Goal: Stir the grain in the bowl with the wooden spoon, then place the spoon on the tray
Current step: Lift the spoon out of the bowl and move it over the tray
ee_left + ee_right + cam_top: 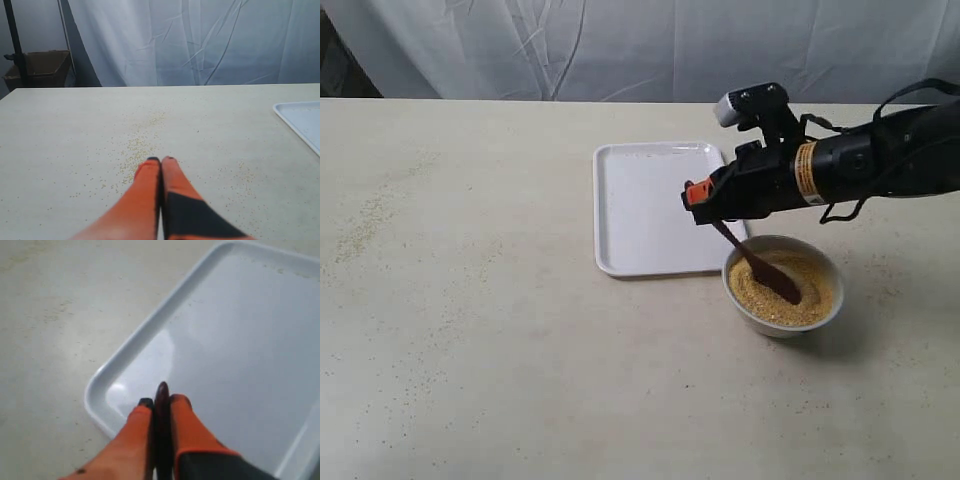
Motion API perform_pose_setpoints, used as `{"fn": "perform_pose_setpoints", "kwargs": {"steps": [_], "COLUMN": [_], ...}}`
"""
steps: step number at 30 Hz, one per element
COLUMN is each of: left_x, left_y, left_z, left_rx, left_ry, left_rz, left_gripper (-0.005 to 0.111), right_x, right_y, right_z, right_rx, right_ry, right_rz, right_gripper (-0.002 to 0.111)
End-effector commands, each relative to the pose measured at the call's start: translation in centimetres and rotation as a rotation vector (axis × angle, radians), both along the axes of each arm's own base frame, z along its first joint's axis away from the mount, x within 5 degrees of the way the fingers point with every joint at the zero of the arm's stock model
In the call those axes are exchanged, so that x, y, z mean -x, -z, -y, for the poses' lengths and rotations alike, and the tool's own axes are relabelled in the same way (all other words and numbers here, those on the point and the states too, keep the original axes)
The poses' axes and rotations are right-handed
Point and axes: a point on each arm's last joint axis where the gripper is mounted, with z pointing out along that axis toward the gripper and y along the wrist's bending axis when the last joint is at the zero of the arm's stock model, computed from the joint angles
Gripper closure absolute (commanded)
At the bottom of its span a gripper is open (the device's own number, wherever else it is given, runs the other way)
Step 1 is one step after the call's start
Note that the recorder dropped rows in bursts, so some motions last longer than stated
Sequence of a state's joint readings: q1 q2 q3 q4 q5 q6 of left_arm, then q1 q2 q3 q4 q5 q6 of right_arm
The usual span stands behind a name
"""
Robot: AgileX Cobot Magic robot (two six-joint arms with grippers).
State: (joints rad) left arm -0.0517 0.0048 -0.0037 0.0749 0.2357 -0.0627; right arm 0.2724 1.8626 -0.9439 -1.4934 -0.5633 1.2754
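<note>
The white bowl point(828, 308) sits right of the tray's near corner, filled with golden grain point(770, 299). A dark wooden spoon point(752, 261) slants down into the grain, its round end buried near the middle. My right gripper point(695, 197) is shut on the spoon's handle above the tray's right edge; in the right wrist view the handle tip point(162, 390) pokes out between the orange fingers point(141, 421), with the white tray point(235, 340) below. The tray point(645, 205) holds nothing. My left gripper point(160, 160) is shut with nothing in it, over the bare table, out of the exterior view.
Spilled grains point(137, 142) are scattered on the cream table point(470, 320), mostly on its left part point(365, 225). A white cloth point(640, 45) hangs behind the table. A brown box point(42, 67) stands beyond the far left corner.
</note>
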Motion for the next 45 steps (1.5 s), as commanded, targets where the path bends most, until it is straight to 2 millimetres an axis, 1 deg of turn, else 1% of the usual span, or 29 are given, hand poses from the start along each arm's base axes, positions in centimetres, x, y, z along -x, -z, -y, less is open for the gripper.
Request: {"fn": "perform_pose_setpoints", "kwargs": {"steps": [1,8,11,13,17,19,20,22,25,28,29,30,31,33,34,36,39,42,45], "left_x": [0.0,0.0,0.0,0.0,0.0,0.0,0.0,0.0,0.0,0.0,0.0,0.0,0.0,0.0,0.0,0.0,0.0,0.0,0.0], "left_y": [0.1,0.1,0.1,0.1,0.1,0.1,0.1,0.1,0.1,0.1,0.1,0.1,0.1,0.1,0.1,0.1,0.1,0.1,0.1], "left_z": [0.0,0.0,0.0,0.0,0.0,0.0,0.0,0.0,0.0,0.0,0.0,0.0,0.0,0.0,0.0,0.0,0.0,0.0,0.0], "left_rx": [0.006,0.006,0.006,0.006,0.006,0.006,0.006,0.006,0.006,0.006,0.006,0.006,0.006,0.006,0.006,0.006,0.006,0.006,0.006], "left_ry": [-0.001,-0.001,-0.001,-0.001,-0.001,-0.001,-0.001,-0.001,-0.001,-0.001,-0.001,-0.001,-0.001,-0.001,-0.001,-0.001,-0.001,-0.001,-0.001], "left_rz": [0.006,0.006,0.006,0.006,0.006,0.006,0.006,0.006,0.006,0.006,0.006,0.006,0.006,0.006,0.006,0.006,0.006,0.006,0.006], "left_gripper": [0.107,0.107,0.107,0.107,0.107,0.107,0.107,0.107,0.107,0.107,0.107,0.107,0.107,0.107,0.107,0.107,0.107,0.107,0.107], "right_x": [-0.5,0.3,0.5,0.4,-0.1,-0.2,-0.2,-0.4,-1.5,-3.3,-3.9,-4.5,-5.3,-6.6,-7.4,-9.1,-11.3,-12.6,-13.2], "right_y": [-0.2,-4.6,-5.5,-5.4,-3.8,-3.5,-3.8,-5.0,-7.8,-10.8,-11.5,-11.8,-12.3,-12.1,-11.7,-10.2,-6.6,-3.1,-0.4], "right_z": [0.9,0.5,0.7,0.8,1.0,1.0,1.1,1.0,0.7,0.0,-0.4,-0.7,-1.1,-2.1,-2.5,-3.3,-4.0,-4.4,-4.8], "right_rx": [0.055,-0.074,-0.072,-0.062,-0.01,-0.006,-0.025,-0.089,-0.183,-0.257,-0.263,-0.253,-0.313,-0.358,-0.37,-0.385,-0.373,-0.375,-0.449], "right_ry": [0.097,0.084,0.1,0.109,0.128,0.141,0.158,0.209,0.264,0.276,0.263,0.246,0.254,0.212,0.194,0.161,0.154,0.173,0.218], "right_rz": [0.013,0.088,0.115,0.114,0.085,0.076,0.069,0.063,0.069,0.049,0.029,0.009,-0.036,-0.088,-0.108,-0.15,-0.204,-0.27,-0.356], "right_gripper": [0.108,0.108,0.108,0.108,0.108,0.108,0.108,0.108,0.108,0.108,0.108,0.108,0.108,0.108,0.108,0.108,0.108,0.108,0.106]}}
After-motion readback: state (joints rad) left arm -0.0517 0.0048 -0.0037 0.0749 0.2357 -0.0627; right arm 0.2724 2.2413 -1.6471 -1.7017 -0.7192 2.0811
